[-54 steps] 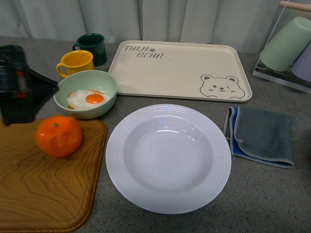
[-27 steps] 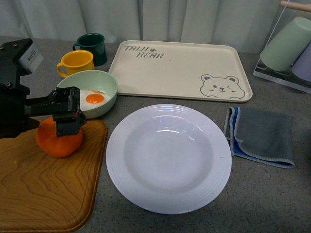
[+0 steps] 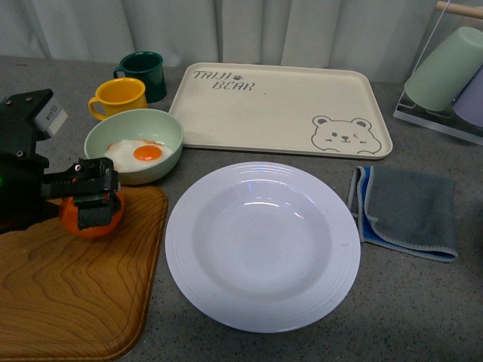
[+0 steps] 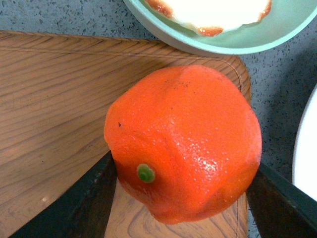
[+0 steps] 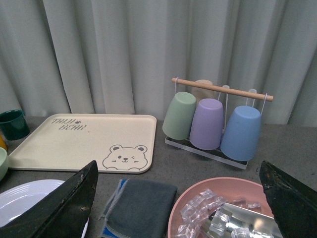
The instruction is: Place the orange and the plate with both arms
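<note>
- The left gripper (image 3: 92, 205) has dropped around the orange (image 4: 183, 144). Its fingers touch it, but I cannot tell if they squeeze.
- The orange sits beside the white plate (image 3: 262, 245), ready for lifting.
- The right gripper (image 5: 178, 166) is spread wide.
</note>
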{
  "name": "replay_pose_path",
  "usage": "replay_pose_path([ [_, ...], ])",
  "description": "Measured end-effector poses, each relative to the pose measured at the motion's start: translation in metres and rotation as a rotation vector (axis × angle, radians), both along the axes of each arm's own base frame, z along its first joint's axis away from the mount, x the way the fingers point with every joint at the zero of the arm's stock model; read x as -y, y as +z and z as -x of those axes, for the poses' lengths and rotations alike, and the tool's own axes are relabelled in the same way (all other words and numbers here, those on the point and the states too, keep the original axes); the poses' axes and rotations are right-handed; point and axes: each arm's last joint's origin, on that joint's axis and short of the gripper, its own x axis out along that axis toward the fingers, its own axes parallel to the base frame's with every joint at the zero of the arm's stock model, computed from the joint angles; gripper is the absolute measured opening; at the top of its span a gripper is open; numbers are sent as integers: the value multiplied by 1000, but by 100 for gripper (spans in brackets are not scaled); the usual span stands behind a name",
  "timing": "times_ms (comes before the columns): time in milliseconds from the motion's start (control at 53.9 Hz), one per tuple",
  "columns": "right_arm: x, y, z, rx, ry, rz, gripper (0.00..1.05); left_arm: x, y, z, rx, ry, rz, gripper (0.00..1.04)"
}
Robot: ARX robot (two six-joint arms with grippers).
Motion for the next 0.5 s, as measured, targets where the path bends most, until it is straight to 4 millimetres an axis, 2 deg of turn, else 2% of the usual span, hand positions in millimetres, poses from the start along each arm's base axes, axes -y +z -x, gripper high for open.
replay_pose_path([
  [111, 0, 0, 0, 0, 0, 0, 95, 0, 0, 0, 0, 1, 0, 61],
  [316, 0, 0, 0, 0, 0, 0, 95, 1, 4, 0, 9, -10, 14, 56],
  [408, 0, 0, 0, 0, 0, 0, 95, 7, 18, 3, 42, -32, 11, 56],
  [501, 0, 0, 0, 0, 0, 0, 95, 21, 33, 8, 119, -96, -51, 56],
])
